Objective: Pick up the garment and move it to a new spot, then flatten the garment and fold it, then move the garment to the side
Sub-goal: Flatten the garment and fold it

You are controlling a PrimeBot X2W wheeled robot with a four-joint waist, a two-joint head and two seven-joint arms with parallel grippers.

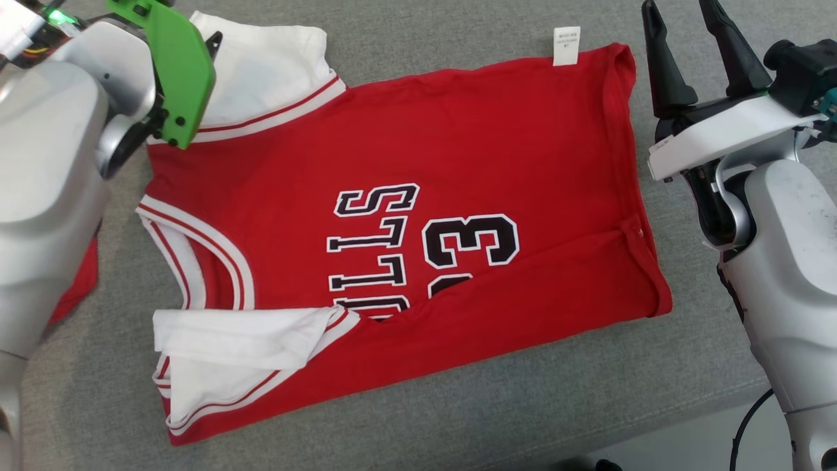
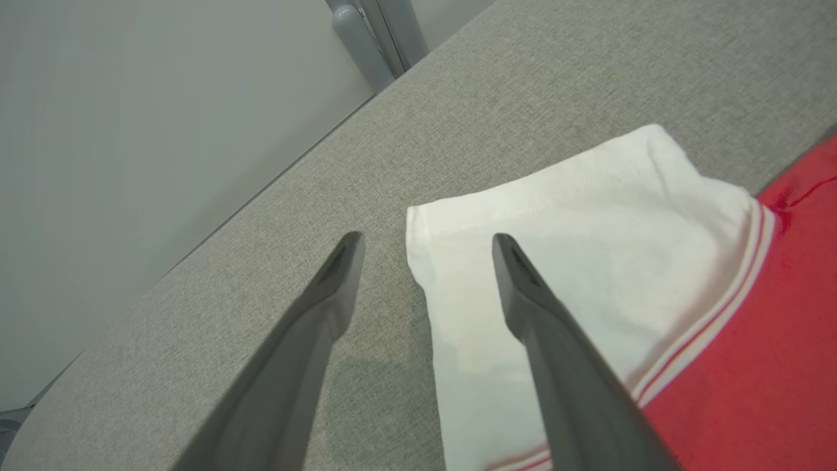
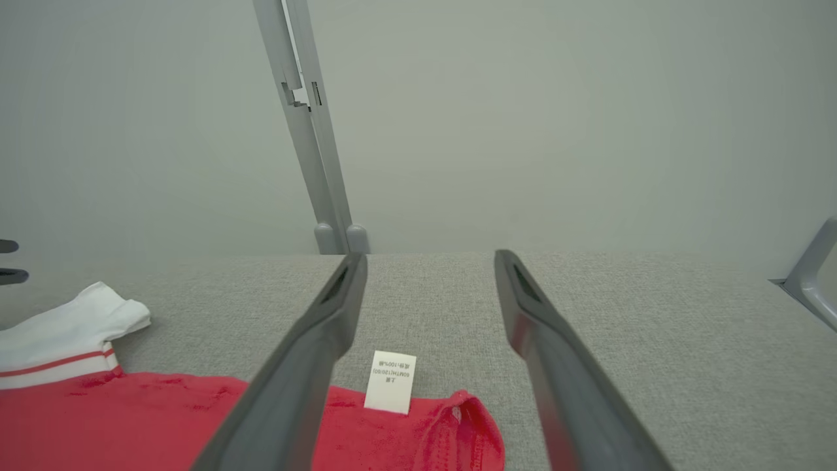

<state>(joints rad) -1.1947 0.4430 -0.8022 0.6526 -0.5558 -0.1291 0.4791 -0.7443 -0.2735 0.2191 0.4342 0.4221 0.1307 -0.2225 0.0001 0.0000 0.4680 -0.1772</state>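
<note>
The left claw [image 2: 426,243] hangs wide open and empty over the edge of a white sleeve [image 2: 588,248] of the red jersey [image 1: 405,150], which lies partly folded on the grey counter [image 1: 497,405]. The right claw [image 3: 429,260], equally spread and empty, hovers near the hem corner beside the white label [image 1: 566,46].

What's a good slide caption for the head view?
Red jersey partly folded on grey surface, left gripper at a white sleeve, right gripper open beside it.

bench [image 1: 458,412]: grey woven fabric top | wall [image 3: 523,118]: plain pale grey, evenly lit | far edge: upright grey metal post [image 3: 319,163] | right edge: angled grey bracket [image 3: 809,267]
</note>
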